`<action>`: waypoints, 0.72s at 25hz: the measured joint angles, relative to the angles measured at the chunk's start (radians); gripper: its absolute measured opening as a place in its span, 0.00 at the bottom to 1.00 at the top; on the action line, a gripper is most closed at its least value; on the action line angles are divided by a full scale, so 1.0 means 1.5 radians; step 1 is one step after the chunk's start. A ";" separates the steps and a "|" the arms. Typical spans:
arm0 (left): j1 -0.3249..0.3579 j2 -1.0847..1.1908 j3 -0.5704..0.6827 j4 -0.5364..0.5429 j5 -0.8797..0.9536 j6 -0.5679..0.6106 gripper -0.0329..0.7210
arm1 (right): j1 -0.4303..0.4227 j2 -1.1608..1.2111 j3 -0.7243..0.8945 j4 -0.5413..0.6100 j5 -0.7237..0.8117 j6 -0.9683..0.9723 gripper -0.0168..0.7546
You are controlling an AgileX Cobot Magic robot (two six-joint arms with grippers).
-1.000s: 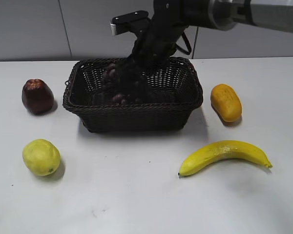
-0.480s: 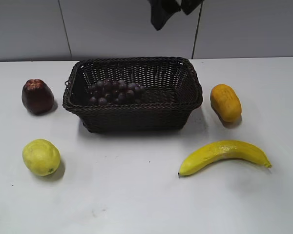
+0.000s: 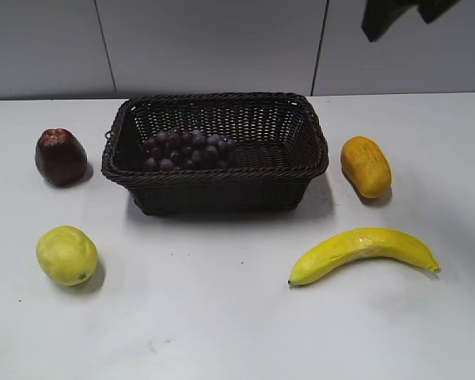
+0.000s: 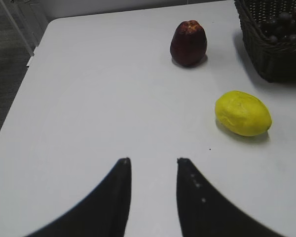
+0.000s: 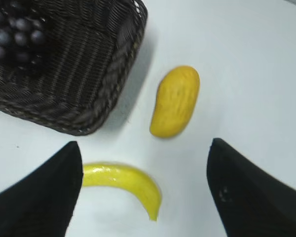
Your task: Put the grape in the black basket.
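We find the grape (image 3: 187, 149) lying inside the black basket (image 3: 297, 162), in its left half on the woven floor, free of any fingers. The right gripper (image 5: 145, 153) hangs high above the table (image 3: 222, 317), empty, its fingers (image 5: 44, 192) spread wide; in the exterior view only dark tips (image 3: 388, 16) show at the top edge, right of the basket. Between those fingers, in the right wrist view, we see the orange-yellow mango-like fruit (image 5: 175, 101) and, nearer the left finger, the curved banana (image 5: 128, 182); beyond the left finger sits the basket corner (image 5: 113, 74) with the grape (image 5: 15, 34) in it. The left gripper (image 4: 153, 160) hovers high over bare table, empty, its fingers (image 4: 113, 197) parted with a clear gap. Ahead and right of the left fingers we note the yellow lemon-like fruit (image 4: 242, 112), farther ahead the dark red apple-like fruit (image 4: 188, 42), and at far right the basket's end wall (image 4: 269, 54). In the exterior view the dark red fruit (image 3: 60, 156) sits just beside the basket's left end, the lemon-like fruit (image 3: 66, 254) in front of it, the mango-like fruit (image 3: 366, 165) near the right end, and the banana (image 3: 362, 252) in front of that. All four lie apart from one another.
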 joint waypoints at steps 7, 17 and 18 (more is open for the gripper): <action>0.000 0.000 0.000 0.000 0.000 0.000 0.35 | -0.008 -0.164 0.230 0.006 -0.053 0.043 0.79; 0.000 0.000 0.000 0.000 0.000 0.000 0.35 | -0.008 -0.442 0.528 0.008 -0.115 0.063 0.79; 0.000 0.000 0.000 0.000 0.000 0.000 0.35 | -0.008 -0.469 0.552 0.008 -0.116 0.063 0.79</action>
